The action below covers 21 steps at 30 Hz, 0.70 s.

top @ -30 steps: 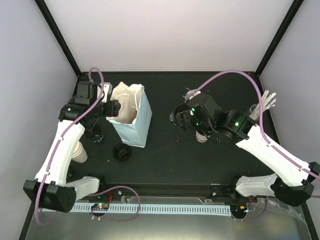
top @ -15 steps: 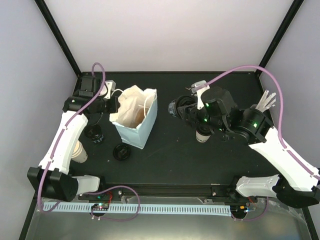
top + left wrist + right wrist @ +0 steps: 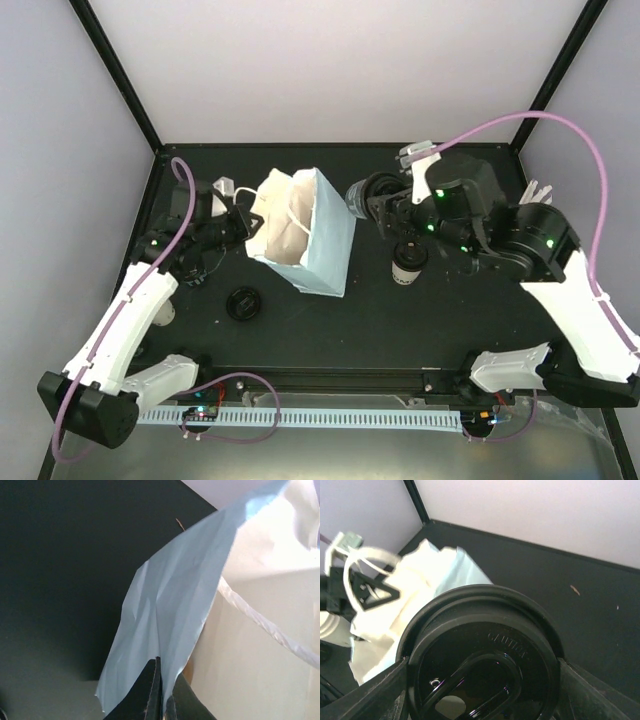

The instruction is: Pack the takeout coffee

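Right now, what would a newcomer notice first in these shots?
The light-blue paper bag stands tilted left of centre, its rim pinched by the left fingers. Just right of the bag, the right fingers hold a black-lidded cup. A second cup stands alone on the black table nearby.

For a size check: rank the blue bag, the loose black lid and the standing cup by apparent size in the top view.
1. blue bag, clearly largest.
2. loose black lid and standing cup look about alike, so they are not ranked.
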Each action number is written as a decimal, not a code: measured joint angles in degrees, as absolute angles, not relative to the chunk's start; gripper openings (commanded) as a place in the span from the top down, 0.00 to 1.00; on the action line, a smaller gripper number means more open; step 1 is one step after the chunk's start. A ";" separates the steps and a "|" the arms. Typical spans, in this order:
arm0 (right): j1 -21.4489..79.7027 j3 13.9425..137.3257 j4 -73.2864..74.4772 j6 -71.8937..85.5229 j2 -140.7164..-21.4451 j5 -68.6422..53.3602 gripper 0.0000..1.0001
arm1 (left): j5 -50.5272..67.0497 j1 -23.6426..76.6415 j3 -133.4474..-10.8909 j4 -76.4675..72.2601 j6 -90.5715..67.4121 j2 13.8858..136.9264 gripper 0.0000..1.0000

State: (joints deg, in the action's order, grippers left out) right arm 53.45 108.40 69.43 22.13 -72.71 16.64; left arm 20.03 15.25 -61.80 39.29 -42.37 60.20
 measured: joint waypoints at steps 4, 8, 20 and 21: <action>53.36 115.15 71.61 20.51 -72.90 16.36 0.27 | 14.85 21.34 -60.71 38.04 -47.64 58.70 0.98; 53.34 120.60 72.64 19.57 -73.58 15.29 0.28 | 9.50 26.09 -60.14 38.04 -52.14 58.11 0.98; 53.30 128.18 72.58 19.92 -79.48 2.46 0.28 | -3.36 35.59 -60.29 42.33 -67.05 58.11 0.98; 53.32 128.25 72.31 20.08 -79.90 0.99 0.28 | -4.75 36.77 -60.55 43.79 -68.82 58.13 0.98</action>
State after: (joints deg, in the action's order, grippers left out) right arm 53.32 128.25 72.31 20.08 -79.90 0.99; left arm -4.75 36.77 -60.55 43.79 -68.82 58.13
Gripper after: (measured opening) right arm 0.742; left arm 0.019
